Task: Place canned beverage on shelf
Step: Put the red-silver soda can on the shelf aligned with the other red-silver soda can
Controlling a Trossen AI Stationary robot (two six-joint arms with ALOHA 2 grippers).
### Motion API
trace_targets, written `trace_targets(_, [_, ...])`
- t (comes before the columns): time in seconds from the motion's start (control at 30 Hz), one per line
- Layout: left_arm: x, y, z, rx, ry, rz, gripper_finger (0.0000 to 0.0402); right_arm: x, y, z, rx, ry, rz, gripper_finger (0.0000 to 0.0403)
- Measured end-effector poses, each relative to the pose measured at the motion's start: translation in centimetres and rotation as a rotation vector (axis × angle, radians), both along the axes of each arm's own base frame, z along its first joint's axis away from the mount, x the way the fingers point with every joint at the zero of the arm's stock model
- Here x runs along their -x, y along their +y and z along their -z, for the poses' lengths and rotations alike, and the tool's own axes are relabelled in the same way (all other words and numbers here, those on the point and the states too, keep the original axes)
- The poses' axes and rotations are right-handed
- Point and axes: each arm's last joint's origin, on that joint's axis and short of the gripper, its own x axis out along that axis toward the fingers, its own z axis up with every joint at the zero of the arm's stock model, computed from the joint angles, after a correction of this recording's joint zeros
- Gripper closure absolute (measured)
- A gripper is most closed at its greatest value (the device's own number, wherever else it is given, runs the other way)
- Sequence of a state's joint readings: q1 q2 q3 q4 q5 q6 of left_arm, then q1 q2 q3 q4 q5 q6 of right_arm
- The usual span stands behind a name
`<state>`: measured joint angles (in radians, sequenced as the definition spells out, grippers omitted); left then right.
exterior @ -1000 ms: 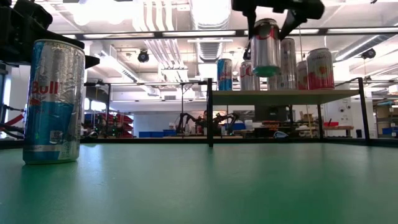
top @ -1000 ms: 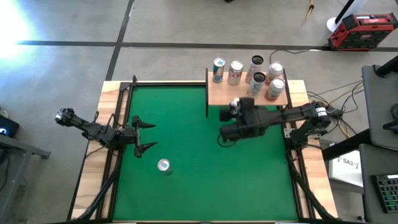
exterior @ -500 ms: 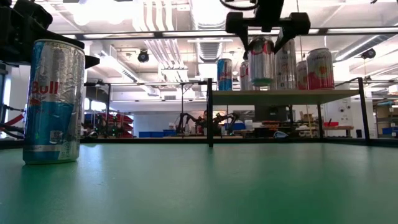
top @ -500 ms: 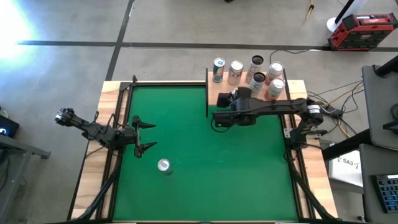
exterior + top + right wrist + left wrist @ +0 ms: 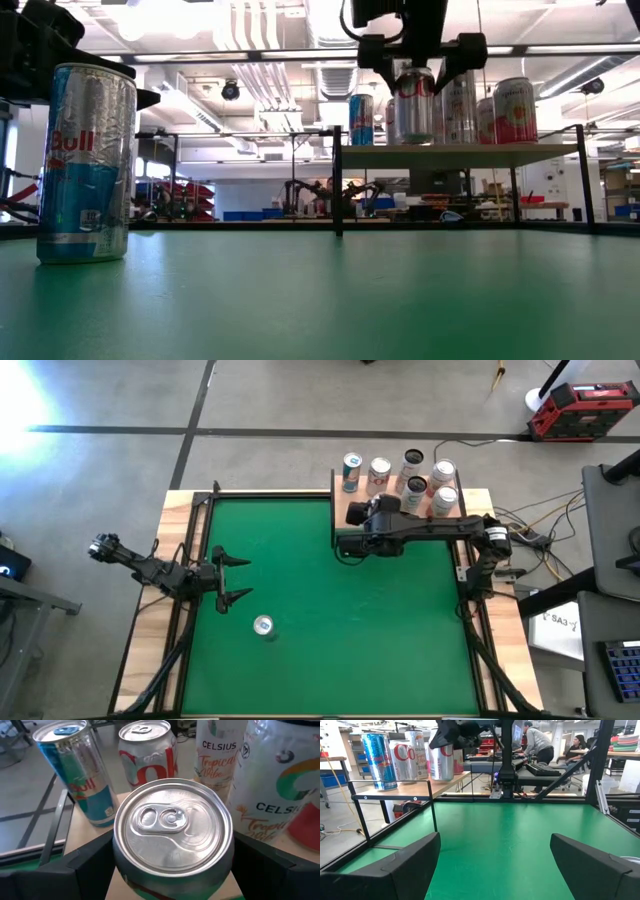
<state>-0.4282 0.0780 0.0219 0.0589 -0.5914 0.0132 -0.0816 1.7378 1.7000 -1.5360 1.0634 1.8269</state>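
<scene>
Right gripper (image 5: 417,68): jaws clamped on a silver can (image 5: 172,840), upright, held over the front part of the shelf (image 5: 352,515); whether its base touches the board cannot be told. Shelf: six other cans standing behind, among them a blue-and-silver can (image 5: 75,767). Left gripper (image 5: 232,579): jaws wide, empty, at the table's left side. Red Bull can (image 5: 263,626): upright on the green felt (image 5: 330,650), near the left gripper.

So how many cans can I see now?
8. Six shelf cans stand on the shelf; the held can hangs over it in the right tool; the table can stands by the left tool. Others may hide behind them.
</scene>
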Motion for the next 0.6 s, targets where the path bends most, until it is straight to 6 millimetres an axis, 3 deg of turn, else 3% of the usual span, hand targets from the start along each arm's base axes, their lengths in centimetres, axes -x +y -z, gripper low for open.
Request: trace_targets(0.6, [0.0, 0.0, 0.0, 0.0, 0.0, 0.0, 0.0041, -0.3, -2.3, 0.1, -0.036, 0.02, 0.003, 0.0076])
